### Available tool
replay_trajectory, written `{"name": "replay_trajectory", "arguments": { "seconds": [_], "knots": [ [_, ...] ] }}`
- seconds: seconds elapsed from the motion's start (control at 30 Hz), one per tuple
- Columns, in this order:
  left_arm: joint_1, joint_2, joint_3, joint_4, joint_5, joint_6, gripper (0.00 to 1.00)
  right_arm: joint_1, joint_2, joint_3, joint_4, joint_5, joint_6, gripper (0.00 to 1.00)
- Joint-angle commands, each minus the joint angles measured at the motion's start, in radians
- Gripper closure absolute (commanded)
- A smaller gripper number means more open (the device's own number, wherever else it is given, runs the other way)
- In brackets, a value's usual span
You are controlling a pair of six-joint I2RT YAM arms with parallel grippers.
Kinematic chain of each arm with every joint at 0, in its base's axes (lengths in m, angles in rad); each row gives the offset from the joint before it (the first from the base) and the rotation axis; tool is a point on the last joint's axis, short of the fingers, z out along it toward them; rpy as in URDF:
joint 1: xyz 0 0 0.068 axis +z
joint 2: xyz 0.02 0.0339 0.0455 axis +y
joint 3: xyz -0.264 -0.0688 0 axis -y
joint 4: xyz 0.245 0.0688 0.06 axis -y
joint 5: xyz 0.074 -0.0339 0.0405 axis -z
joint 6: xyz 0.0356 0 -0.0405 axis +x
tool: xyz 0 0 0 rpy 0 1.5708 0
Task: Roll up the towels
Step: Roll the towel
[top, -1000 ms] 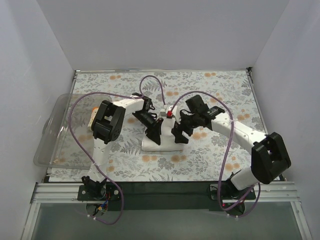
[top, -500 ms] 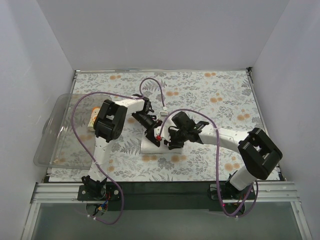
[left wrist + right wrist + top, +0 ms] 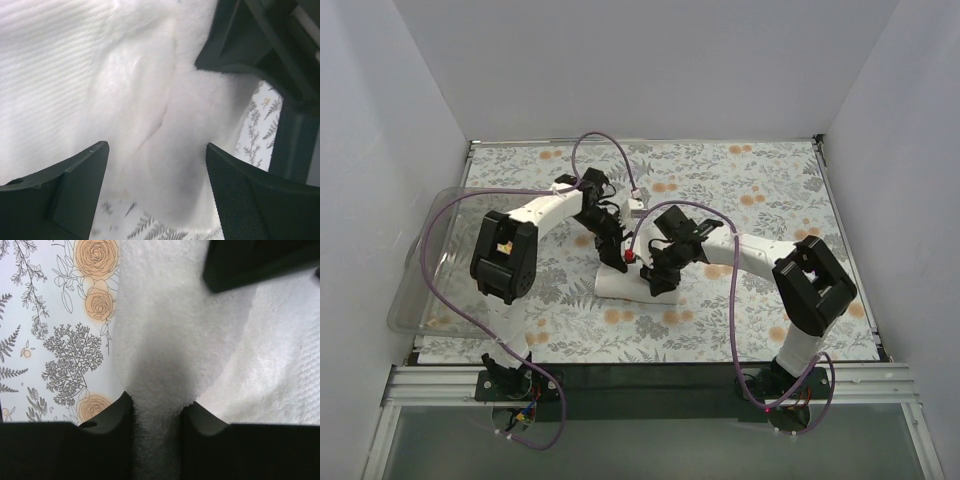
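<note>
Top view, left edge: you have a clear plastic bin [image 3: 423,292] hanging partly off the fern-print worktop covering [image 3: 760,180].

Centre of frame: both arms meet over the white towel [image 3: 620,287], which lies bunched in a short, thick bundle on the covering, a little left of middle and below centre.

Left tool [image 3: 616,260]: it sits over the upper left part of the bundle. In the left wrist view your left tool [image 3: 157,192] is spread, with one finger [image 3: 75,185] at lower left and the other at lower right. The towel's [image 3: 125,100] folds fill the space beyond them, and neither finger pinches it. Whether the tips touch the cloth, you cannot tell.

Right tool [image 3: 657,280]: it is down on the right end of the bundle, just beside the left tool. In the right wrist view your right tool [image 3: 156,432] pinches an upright ridge of towel [image 3: 165,340] between its fingers [image 3: 100,440]. The printed covering shows on the left of that view.
</note>
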Motion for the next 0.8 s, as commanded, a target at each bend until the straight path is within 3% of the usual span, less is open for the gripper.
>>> {"name": "replay_trajectory", "arguments": {
  "seconds": [0.0,0.2,0.37,0.4,0.43,0.57,0.6,0.63,0.67,0.77],
  "knots": [
    [0.096,-0.090,-0.027,0.154,-0.196,0.018,0.28,0.018,0.047,-0.035,-0.305,-0.091,0.058,0.99],
    [0.203,-0.174,-0.060,0.214,-0.284,0.042,0.27,0.010,0.083,0.015,-0.386,-0.079,0.100,0.99],
    [0.241,-0.352,-0.101,0.274,-0.284,0.102,0.19,-0.019,0.199,0.129,-0.490,-0.209,0.086,0.99],
    [0.243,-0.445,-0.142,0.342,-0.272,0.092,0.14,-0.033,0.222,0.142,-0.525,-0.231,0.081,0.99],
    [0.245,-0.488,-0.168,0.390,-0.270,0.032,0.02,-0.040,0.271,0.162,-0.544,-0.267,0.078,0.99],
    [0.248,-0.683,-0.310,0.576,-0.266,-0.126,0.02,-0.071,0.401,0.280,-0.647,-0.340,0.049,0.99],
    [0.246,-0.705,-0.322,0.563,-0.222,-0.073,0.02,-0.076,0.426,0.300,-0.664,-0.351,0.038,0.99],
    [0.237,-0.736,-0.322,0.464,-0.083,-0.013,0.02,-0.088,0.454,0.320,-0.679,-0.373,0.028,0.99],
    [0.223,-0.746,-0.330,0.414,-0.056,0.054,0.02,-0.094,0.505,0.345,-0.713,-0.387,0.017,0.99],
    [0.082,-0.802,-0.434,0.299,-0.181,0.183,0.02,-0.113,0.610,0.428,-0.760,-0.432,0.008,0.99]
  ]
}}
